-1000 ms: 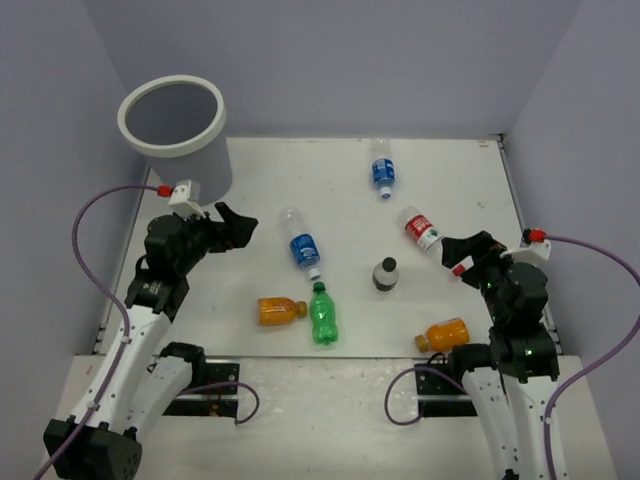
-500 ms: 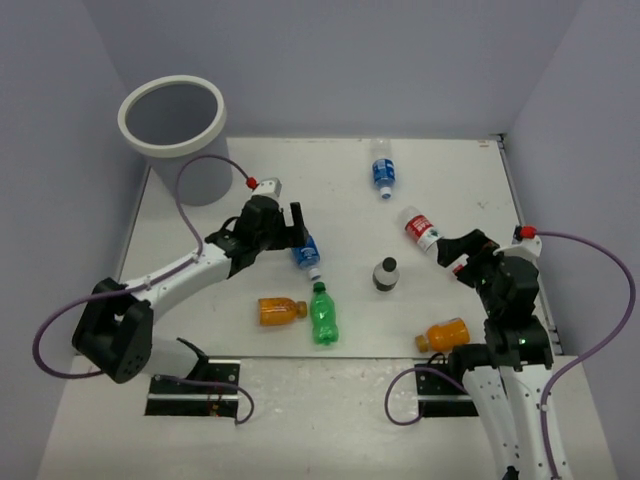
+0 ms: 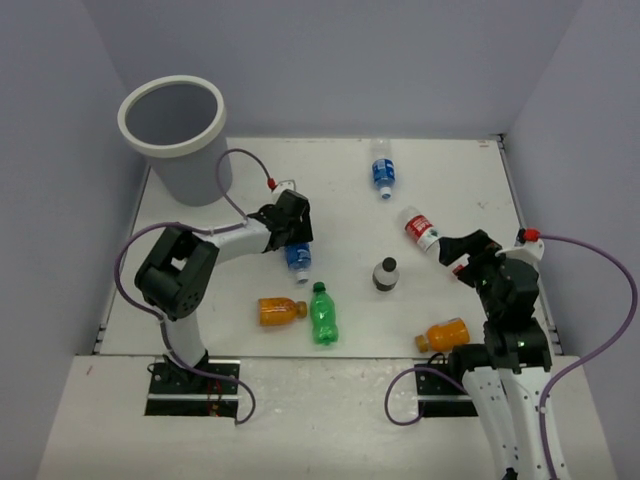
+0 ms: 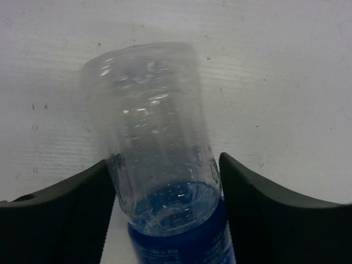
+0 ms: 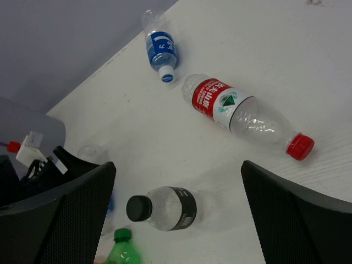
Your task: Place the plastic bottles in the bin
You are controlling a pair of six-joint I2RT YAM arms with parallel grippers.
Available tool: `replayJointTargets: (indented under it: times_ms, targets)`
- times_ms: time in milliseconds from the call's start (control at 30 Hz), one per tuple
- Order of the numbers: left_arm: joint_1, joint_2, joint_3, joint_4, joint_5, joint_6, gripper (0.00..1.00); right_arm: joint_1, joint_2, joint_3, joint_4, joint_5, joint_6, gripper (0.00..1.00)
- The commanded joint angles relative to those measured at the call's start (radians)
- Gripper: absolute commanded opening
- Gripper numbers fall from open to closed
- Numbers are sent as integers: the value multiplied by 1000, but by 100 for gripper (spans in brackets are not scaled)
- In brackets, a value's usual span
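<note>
My left gripper (image 3: 293, 236) is shut on a clear blue-labelled bottle (image 3: 297, 257) lying mid-table; in the left wrist view both fingers (image 4: 77, 209) press the sides of that bottle (image 4: 154, 132). The bin (image 3: 190, 170) stands at the far left corner, apart from it. Loose on the table are another blue-labelled bottle (image 3: 382, 172), a red-labelled bottle (image 3: 421, 229), a green bottle (image 3: 322, 313), two orange bottles (image 3: 280, 310) (image 3: 443, 334) and an upright dark-labelled bottle (image 3: 386, 273). My right gripper (image 3: 455, 256) hangs open to the right of the dark-labelled bottle (image 5: 165, 208), holding nothing.
Grey walls close in the white table (image 3: 460, 180) at the back and on both sides. The green bottle and the left orange bottle lie close in front of the held one. The red-labelled bottle (image 5: 231, 107) lies just beyond my right gripper (image 5: 177, 165).
The left arm swung from beside the bin out to the blue-labelled bottle and closed on it; the bottle shifted slightly toward the near side. The right arm barely moved.
</note>
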Motion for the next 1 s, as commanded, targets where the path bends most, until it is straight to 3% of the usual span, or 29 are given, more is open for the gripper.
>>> replayJointTargets:
  times_ms: [0, 133, 267, 400, 567, 700, 833, 967]
  targets:
    - [-1, 16, 70, 1, -33, -10, 51, -1, 1, -13, 26, 33, -1, 99]
    - [0, -41, 106, -2, -43, 33, 34, -1, 11, -5, 15, 29, -8, 99]
    - [1, -128, 194, -23, -53, 113, 27, -1, 7, -8, 24, 15, -16, 99]
    - [0, -251, 281, -22, -94, 221, 26, -1, -8, -19, 45, -33, -28, 99]
    - [1, -464, 332, 92, -193, 401, 26, -1, -17, -22, 57, -80, -52, 99]
    - [23, -550, 343, 320, -358, 608, 26, -1, -3, -20, 59, -104, -72, 99]
    - [184, -503, 451, 371, -361, 647, 26, -1, 2, -22, 69, -132, -82, 99]
    - [397, -328, 665, 374, -329, 559, 25, -1, -1, -19, 77, -140, -86, 99]
